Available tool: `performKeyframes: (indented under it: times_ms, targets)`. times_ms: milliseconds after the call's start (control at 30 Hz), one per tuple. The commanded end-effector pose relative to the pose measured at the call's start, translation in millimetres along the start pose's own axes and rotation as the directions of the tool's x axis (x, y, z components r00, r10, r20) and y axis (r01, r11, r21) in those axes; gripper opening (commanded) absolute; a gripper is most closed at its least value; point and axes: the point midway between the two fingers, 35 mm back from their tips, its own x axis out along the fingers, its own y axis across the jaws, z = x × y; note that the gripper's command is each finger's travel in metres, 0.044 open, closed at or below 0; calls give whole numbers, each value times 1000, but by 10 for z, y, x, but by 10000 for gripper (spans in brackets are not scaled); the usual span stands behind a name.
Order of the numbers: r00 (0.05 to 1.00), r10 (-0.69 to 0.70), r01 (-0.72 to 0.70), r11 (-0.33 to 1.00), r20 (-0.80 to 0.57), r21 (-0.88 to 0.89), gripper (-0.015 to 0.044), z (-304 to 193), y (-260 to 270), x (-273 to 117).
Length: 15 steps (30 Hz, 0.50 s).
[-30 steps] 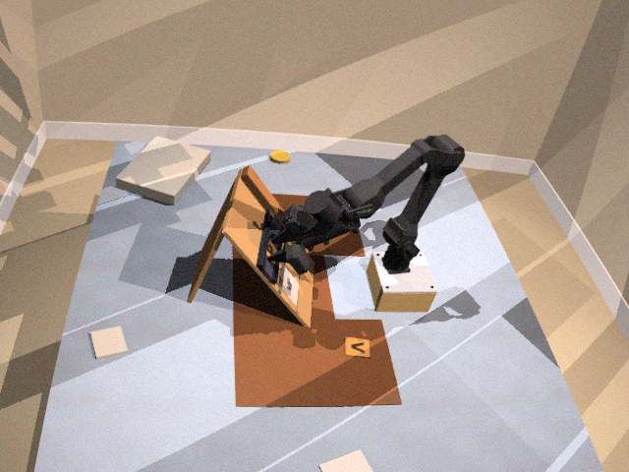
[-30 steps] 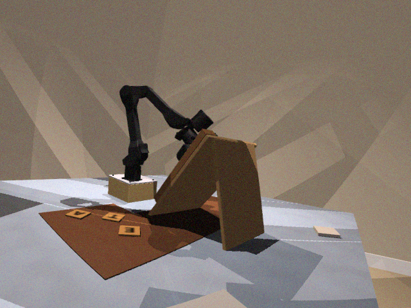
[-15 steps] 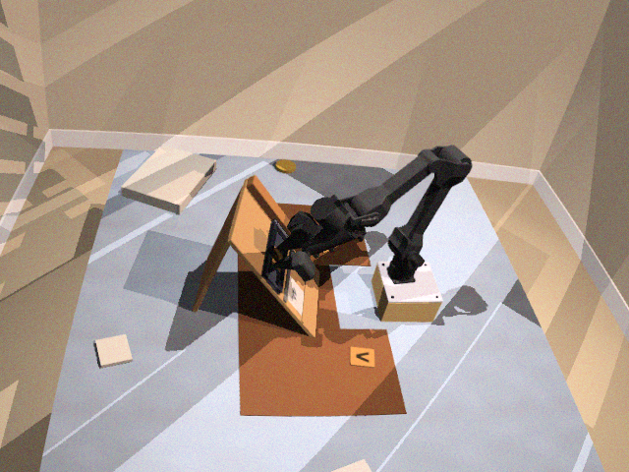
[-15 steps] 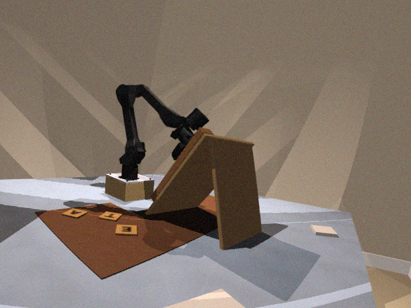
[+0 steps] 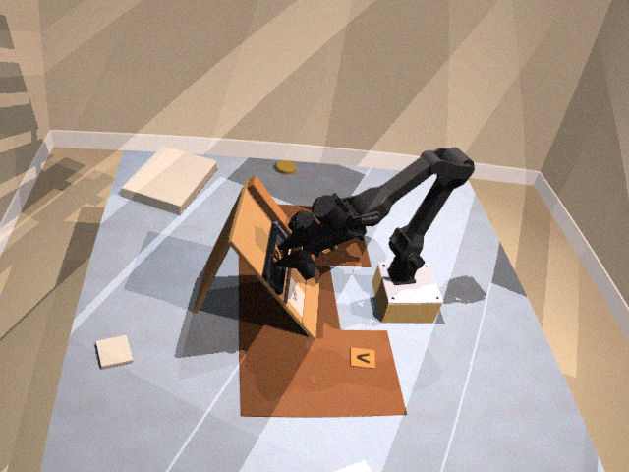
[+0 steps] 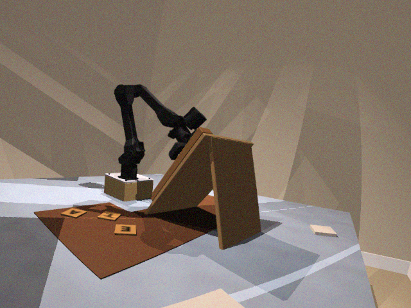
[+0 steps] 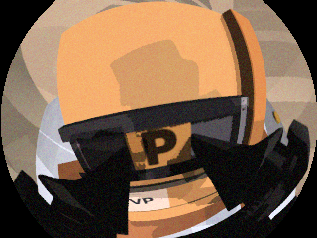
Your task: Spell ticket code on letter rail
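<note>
My gripper is shut on the P tile, which sits upright in the dark letter rail on the sloping board. No other tile shows in the visible parts of the rail; the fingers cover some of it. The ticket is below the rail; VP is legible, its left edge is hidden by a finger. A V tile lies on the near mat. An A tile, a T tile and an E tile lie on the mat's other side.
The brown mat runs under the board. A large pale slab lies at the back left, a small pale block to the front left of the board, and a yellow disc near the back edge. The arm's base block faces the board.
</note>
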Motion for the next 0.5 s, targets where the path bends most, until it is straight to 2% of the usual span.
performKeyframes:
  times_ms: [0,467]
  targets:
    - [1000,3,-3,1000,3,-3,0,8,-24,-2]
    - [1000,3,-3,1000,3,-4,0,7,-103,0]
